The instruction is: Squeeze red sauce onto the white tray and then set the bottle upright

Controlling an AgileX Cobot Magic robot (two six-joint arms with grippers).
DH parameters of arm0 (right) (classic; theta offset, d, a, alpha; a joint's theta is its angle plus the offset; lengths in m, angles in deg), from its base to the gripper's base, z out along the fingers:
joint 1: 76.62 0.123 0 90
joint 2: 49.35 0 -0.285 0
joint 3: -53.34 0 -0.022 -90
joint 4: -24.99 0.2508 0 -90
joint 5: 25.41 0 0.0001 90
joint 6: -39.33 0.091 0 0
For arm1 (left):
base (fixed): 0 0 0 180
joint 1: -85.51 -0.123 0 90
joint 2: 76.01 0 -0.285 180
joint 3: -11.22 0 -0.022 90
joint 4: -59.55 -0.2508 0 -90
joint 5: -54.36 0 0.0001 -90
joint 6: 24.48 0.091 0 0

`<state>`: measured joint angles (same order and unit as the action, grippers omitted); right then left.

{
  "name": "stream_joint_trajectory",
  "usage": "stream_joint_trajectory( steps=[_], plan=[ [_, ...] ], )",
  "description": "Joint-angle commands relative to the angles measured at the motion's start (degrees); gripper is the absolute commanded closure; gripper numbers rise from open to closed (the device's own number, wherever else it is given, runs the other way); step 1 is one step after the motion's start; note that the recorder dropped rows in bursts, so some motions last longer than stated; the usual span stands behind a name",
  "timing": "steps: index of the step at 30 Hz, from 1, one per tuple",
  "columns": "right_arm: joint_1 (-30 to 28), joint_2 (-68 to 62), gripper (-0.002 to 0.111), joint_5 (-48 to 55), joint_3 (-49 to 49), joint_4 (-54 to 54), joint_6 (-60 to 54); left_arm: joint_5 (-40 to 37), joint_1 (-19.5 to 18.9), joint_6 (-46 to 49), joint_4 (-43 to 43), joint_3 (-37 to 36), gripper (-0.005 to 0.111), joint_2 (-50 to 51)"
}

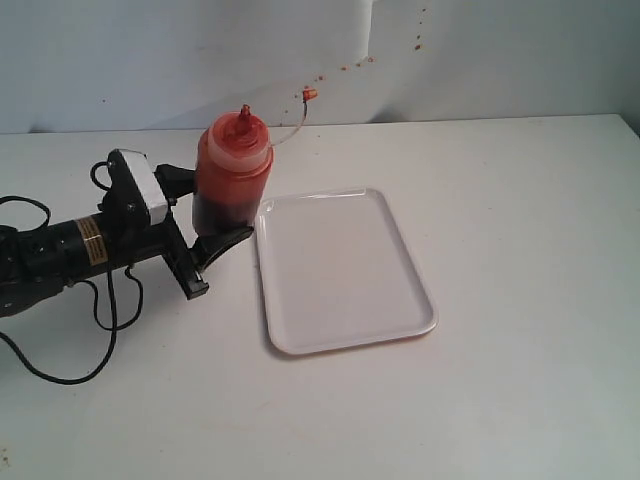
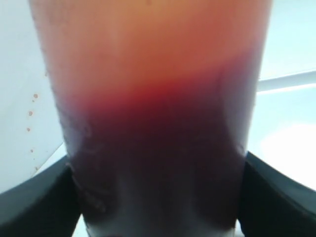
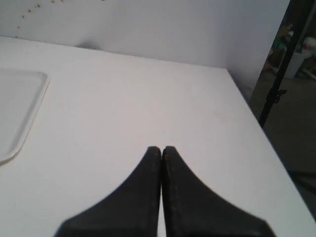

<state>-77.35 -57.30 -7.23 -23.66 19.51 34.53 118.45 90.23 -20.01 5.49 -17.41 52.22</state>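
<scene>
The bottle (image 1: 232, 170) is held upright above the table just left of the white tray (image 1: 345, 270), near its far left corner. It is about half full of red sauce (image 2: 158, 148), and its red-stained nozzle points up. My left gripper (image 1: 220, 208) is shut on the bottle's lower body, one black finger (image 1: 228, 240) in front and one behind. In the left wrist view the bottle (image 2: 158, 89) fills the frame, with both fingers (image 2: 34, 197) pressed against its sides. The tray's surface shows plain white. My right gripper (image 3: 161, 148) is shut on nothing, over bare table right of the tray (image 3: 19, 98).
A small orange cap (image 1: 310, 95) hangs on a thin tether from the bottle's neck. Reddish specks dot the back wall (image 1: 360, 62). The left arm's cables (image 1: 110, 300) trail over the table at the left. The table's right edge (image 3: 266, 143) drops off near my right gripper.
</scene>
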Motion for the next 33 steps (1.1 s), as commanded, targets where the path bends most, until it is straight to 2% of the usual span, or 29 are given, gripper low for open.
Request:
stream_joint_trajectory(
  steps=[1,9,14,18,20,23,30,33],
  plan=[
    [0.1,0.2,0.108,-13.2,-0.2,2.4,-0.3,5.1,0.3,0.6,1.2,0.1,0.107,-1.2],
    [0.1,0.2,0.108,-38.4,-0.2,13.0,0.3,5.0,1.9,1.6,1.0,0.4,0.107,-1.2],
    [0.1,0.2,0.108,-49.5,-0.2,17.5,14.3,5.0,2.2,1.6,1.2,0.4,0.107,-1.2],
    [0.1,0.2,0.108,-44.7,0.9,18.1,17.3,4.9,2.2,2.0,2.2,0.4,0.107,-1.2],
    [0.1,0.2,0.108,-37.5,4.3,14.9,17.3,4.5,2.2,2.0,2.3,0.4,0.107,-1.2],
    [0.1,-1.8,0.108,-33.9,10.0,8.8,17.3,3.4,2.2,2.1,3.1,0.4,0.107,-1.2],
    [0.2,-22.0,0.108,-33.4,22.3,7.2,19.2,1.6,2.2,4.8,4.4,0.4,0.107,-1.2],
    [0.2,-32.3,0.108,-30.8,27.3,0.0,21.1,0.1,2.2,4.9,4.2,0.4,0.107,-1.5]
  ],
)
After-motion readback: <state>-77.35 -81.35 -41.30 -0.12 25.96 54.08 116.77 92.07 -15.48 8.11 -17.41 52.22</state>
